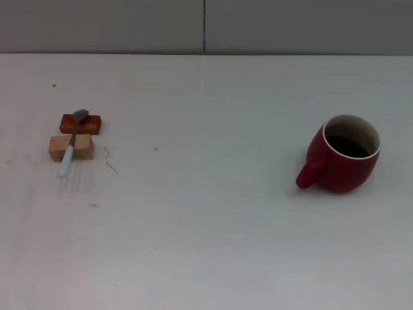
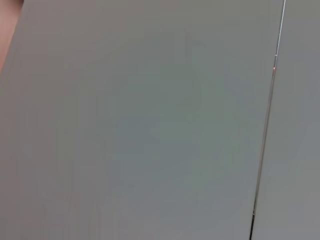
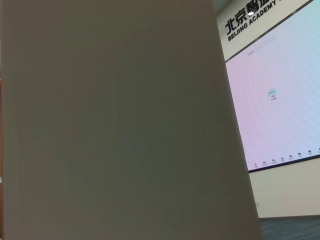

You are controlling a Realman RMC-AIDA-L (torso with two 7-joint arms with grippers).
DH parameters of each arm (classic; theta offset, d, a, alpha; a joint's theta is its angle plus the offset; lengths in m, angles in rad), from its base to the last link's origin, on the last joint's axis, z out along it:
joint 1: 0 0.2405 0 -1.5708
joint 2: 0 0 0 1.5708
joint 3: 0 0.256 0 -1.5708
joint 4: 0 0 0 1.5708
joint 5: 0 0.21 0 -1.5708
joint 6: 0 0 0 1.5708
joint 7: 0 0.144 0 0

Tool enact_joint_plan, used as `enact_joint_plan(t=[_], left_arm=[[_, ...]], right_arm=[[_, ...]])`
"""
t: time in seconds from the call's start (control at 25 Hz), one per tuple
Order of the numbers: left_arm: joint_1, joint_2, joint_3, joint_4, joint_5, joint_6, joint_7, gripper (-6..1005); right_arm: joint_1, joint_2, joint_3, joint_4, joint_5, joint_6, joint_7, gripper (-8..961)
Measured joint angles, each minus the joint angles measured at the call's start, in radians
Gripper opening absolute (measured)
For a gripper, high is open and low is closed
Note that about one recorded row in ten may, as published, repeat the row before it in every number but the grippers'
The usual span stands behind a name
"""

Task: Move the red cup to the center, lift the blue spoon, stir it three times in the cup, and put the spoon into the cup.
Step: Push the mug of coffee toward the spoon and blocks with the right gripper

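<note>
The red cup (image 1: pixel 342 155) stands upright on the right side of the white table, its handle pointing toward the near left and its dark inside showing. Far to the left, the blue spoon (image 1: pixel 71 145) lies across two small blocks, its grey bowl on the red-brown block (image 1: pixel 81 124) and its pale handle over the tan wooden block (image 1: pixel 71 147), handle end sloping down to the table. Neither gripper shows in the head view. Both wrist views face grey wall panels and show no fingers.
The white table (image 1: pixel 206 213) stretches between the spoon and the cup, with a few faint marks near the blocks. A grey wall with a vertical seam (image 1: pixel 204 26) runs along the far edge. The right wrist view shows a large lit screen (image 3: pixel 280 100).
</note>
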Motion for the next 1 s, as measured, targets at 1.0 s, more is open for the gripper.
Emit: enact_joint_plan(t=[1.0], left_arm=[[-0.005, 0.000, 0.000, 0.000, 0.000, -0.004, 0.004, 819]], right_arm=[[-0.020, 0.002, -0.005, -0.004, -0.004, -0.003, -0.013, 458]])
